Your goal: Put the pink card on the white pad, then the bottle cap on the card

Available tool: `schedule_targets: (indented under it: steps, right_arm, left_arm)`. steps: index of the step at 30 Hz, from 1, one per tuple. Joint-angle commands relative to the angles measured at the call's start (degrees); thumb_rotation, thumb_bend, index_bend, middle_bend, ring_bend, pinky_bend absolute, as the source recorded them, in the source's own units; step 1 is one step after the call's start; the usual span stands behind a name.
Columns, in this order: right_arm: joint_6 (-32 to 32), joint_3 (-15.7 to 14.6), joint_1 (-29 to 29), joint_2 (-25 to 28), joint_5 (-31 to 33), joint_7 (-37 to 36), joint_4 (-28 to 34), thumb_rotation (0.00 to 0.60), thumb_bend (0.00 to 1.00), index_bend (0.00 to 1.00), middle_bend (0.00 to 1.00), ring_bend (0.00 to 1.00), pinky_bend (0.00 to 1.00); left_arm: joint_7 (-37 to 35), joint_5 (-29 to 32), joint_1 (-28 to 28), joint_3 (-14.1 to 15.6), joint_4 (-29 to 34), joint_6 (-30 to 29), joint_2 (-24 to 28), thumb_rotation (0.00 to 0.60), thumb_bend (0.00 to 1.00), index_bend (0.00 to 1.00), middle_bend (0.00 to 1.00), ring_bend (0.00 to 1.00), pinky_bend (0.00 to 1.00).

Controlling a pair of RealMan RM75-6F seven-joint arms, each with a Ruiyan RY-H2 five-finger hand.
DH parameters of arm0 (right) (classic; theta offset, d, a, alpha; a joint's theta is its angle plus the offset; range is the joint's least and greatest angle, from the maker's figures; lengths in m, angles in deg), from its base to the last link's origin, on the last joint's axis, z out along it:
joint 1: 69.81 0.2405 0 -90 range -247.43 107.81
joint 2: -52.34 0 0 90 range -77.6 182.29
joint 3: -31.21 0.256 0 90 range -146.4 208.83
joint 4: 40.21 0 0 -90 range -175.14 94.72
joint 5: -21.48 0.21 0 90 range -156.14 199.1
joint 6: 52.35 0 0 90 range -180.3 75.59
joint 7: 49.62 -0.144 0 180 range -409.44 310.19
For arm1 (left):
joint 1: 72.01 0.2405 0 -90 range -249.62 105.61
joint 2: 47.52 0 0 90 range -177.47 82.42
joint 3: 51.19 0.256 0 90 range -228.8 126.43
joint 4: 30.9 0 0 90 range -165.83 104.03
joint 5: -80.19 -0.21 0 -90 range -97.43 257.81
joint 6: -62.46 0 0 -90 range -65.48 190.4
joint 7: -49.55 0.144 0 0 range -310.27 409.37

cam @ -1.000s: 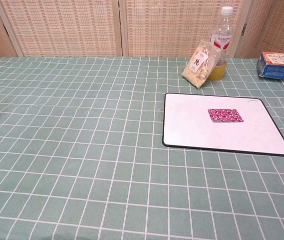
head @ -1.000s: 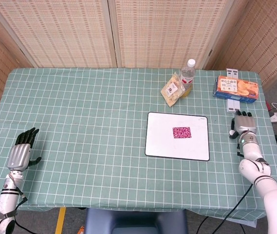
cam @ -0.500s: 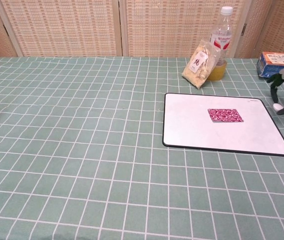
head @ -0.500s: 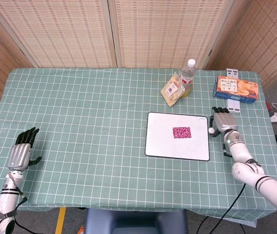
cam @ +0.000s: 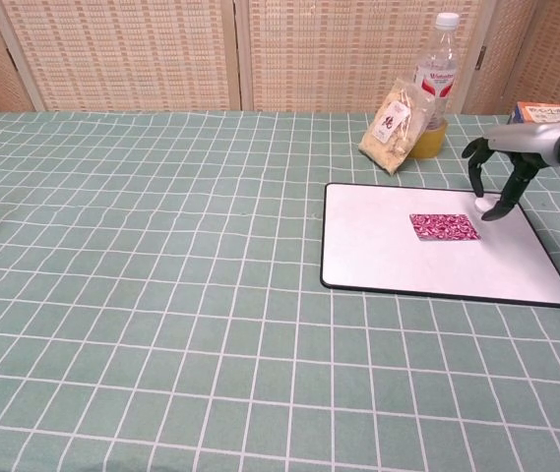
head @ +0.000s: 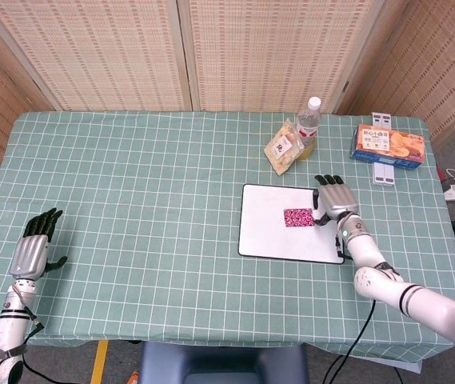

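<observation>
Pink card was seen lying flat near the middle of the white pad, which lay on the green checked tablecloth. Right hand was held above the pad's right part, just at the 3 o'clock side of the card. In the chest view the same hand was shown palm down with its fingers curled downward, and a small white object, taken to be the bottle cap, was pinched between the thumb and a fingertip just off the card's right edge; whether it touched the pad could not be told. Left hand was seen only in the head view, resting on the cloth near the table's left front edge, well apart from the pad, its fingers spread and nothing held. At 12 o'clock from the pad a clear bottle with a yellow tape roll at its base stood upright, with a snack packet leaning against it. At about 2 o'clock from the pad an orange biscuit box was lying near the table's far right corner.
</observation>
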Motion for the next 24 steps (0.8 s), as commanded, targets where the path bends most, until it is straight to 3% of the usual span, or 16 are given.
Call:
schedule_targets:
  steps: [1,24]
  right_arm:
    - [0.3,-0.7,1.1,-0.9,1.5,0.6,-1.3,0.6,0.25,0.62,0.06,0.0,0.0]
    - [3.1,-2.2,5.3,-5.6,3.0,-2.1,-6.8,0.6,0.25,0.61,0.06,0.0,0.0]
  left_arm:
    - [-0.1,0.0,0.0,-0.1,0.1,-0.2,0.0,0.6,0.16,0.0,0.0,0.0,0.0]
    - [-0.3,-0.1,0.0,0.1,0.3,0.2,0.3,0.6,0.16,0.0,0.0,0.0,0.0]
